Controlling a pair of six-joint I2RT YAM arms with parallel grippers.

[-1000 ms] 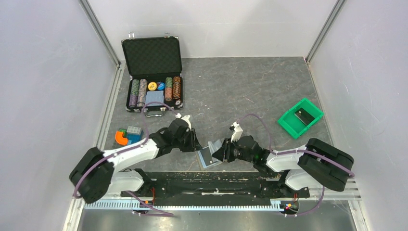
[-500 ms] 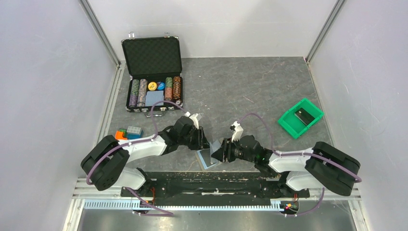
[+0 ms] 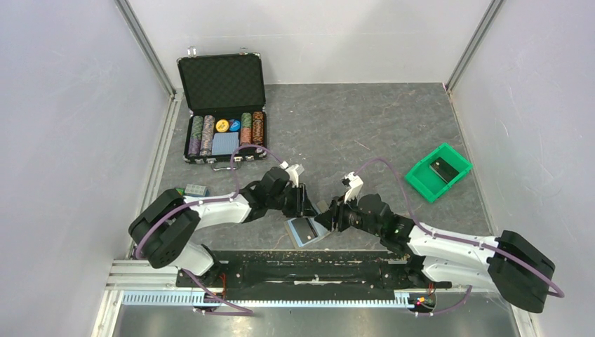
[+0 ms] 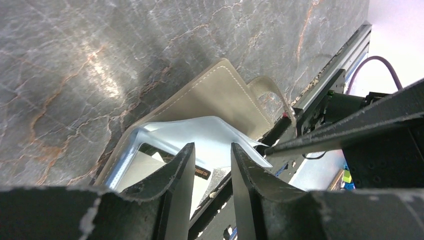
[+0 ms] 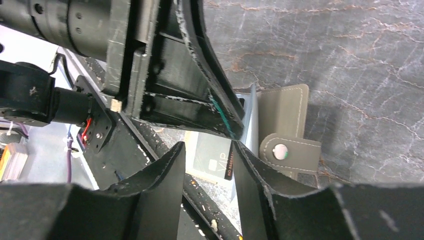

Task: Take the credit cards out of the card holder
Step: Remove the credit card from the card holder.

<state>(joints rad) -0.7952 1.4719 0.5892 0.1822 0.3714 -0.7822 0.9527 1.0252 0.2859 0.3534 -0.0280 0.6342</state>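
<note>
Left gripper (image 4: 212, 146) jaws stand narrowly apart at the raised pale-blue panel (image 4: 200, 131) of the card holder (image 4: 220, 95). Right gripper (image 5: 209, 145) jaws stand slightly parted, gripping nothing. The card holder lies spread at the table (image 3: 365, 126) near edge, one credit card (image 5: 207, 160) inside.

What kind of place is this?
Probably a robot test cell: a left arm and right arm bolted at the edge of a grey table, plain white walls closing it in, and props like a chip case and green bin.
</note>
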